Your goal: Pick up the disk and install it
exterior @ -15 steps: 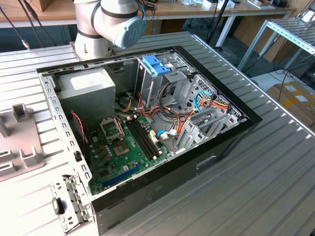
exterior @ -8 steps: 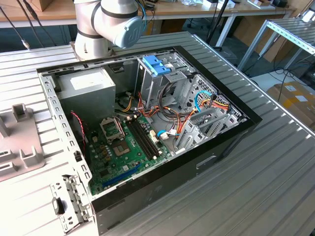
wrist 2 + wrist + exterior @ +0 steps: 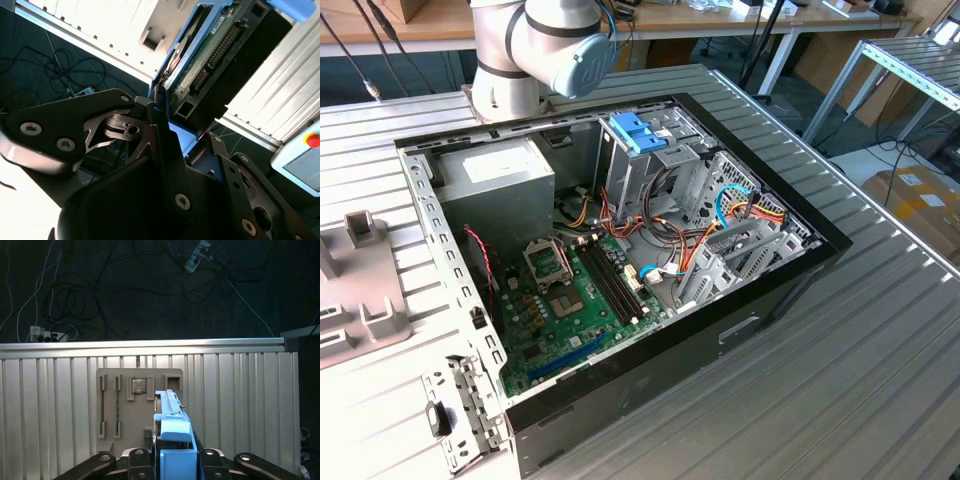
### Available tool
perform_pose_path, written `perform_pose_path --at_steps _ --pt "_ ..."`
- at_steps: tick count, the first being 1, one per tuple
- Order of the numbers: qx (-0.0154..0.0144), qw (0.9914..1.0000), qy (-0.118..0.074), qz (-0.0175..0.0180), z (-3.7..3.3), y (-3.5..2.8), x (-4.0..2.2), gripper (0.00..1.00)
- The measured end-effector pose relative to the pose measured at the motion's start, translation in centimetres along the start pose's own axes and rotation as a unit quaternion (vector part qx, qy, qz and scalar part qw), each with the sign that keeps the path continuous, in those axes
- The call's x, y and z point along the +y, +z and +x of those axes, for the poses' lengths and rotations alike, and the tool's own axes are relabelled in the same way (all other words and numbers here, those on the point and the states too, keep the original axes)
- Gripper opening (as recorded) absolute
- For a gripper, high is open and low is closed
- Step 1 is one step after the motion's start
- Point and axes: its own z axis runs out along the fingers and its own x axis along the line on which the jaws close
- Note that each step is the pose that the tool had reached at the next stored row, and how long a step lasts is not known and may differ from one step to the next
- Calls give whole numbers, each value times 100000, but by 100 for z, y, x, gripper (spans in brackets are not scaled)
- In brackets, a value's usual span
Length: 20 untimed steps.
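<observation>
In both wrist views my gripper point(image 3: 172, 462) is shut on the disk point(image 3: 172, 427). In the first wrist view the disk shows edge-on, with its bright blue rails and blue end tab standing between the dark fingers point(image 3: 135, 460). The second wrist view shows the disk point(image 3: 210, 50) from the side: a green circuit board, a dark connector row and a blue rail reach out from the gripper point(image 3: 162, 112). The disk hangs over a grey fixture plate point(image 3: 112, 405) on the ribbed table.
The open computer case point(image 3: 770, 300) lies on the ribbed metal table point(image 3: 880, 380), with a metal drive cage and its light blue latch point(image 3: 638, 130) at the back. The arm's base point(image 3: 535, 50) stands behind the case. Cables lie on the floor past the table edge point(image 3: 150, 345).
</observation>
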Motion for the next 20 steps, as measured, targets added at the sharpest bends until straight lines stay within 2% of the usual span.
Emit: perform_pose_path --at_steps 20 --pt "-1 100000 0 1 96 -4 -4 37"
